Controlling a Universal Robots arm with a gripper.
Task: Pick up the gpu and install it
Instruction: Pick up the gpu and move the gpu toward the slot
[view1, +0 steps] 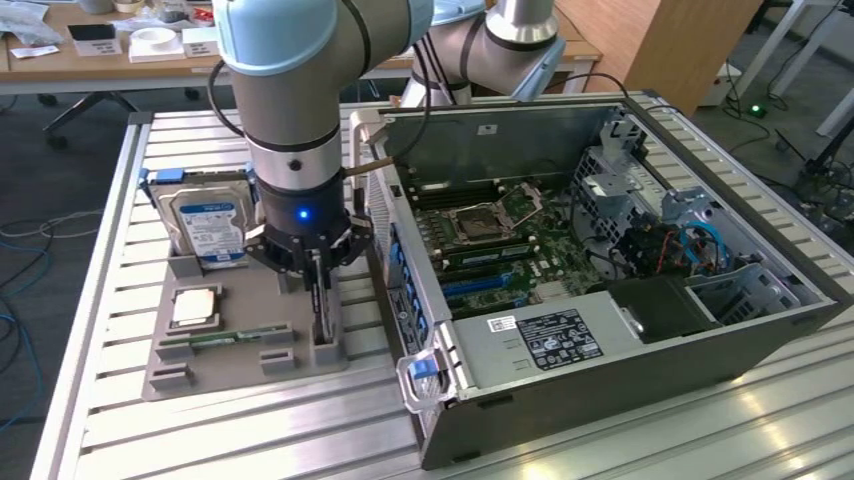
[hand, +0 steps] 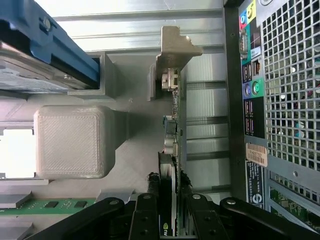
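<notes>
The claw (hand: 168, 181) is clamped on the gpu (hand: 173, 120), which stands on edge in its slot on the tray (view1: 214, 385), just beside the PC (view1: 641, 370). Across the tray stands a hard drive (view1: 214, 225) with a blue label. Its print, and that on the PC's rear sticker (hand: 256, 155), is unreadable.

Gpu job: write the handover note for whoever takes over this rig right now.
Gripper: low over the grey tray, fingers shut on the gpu from both sides.
Gpu: standing on edge in its slot in the tray, beside the open computer.
Done: gpu reached and gripped.
Left: gpu not yet lifted out of the tray, not yet in the computer.
</notes>
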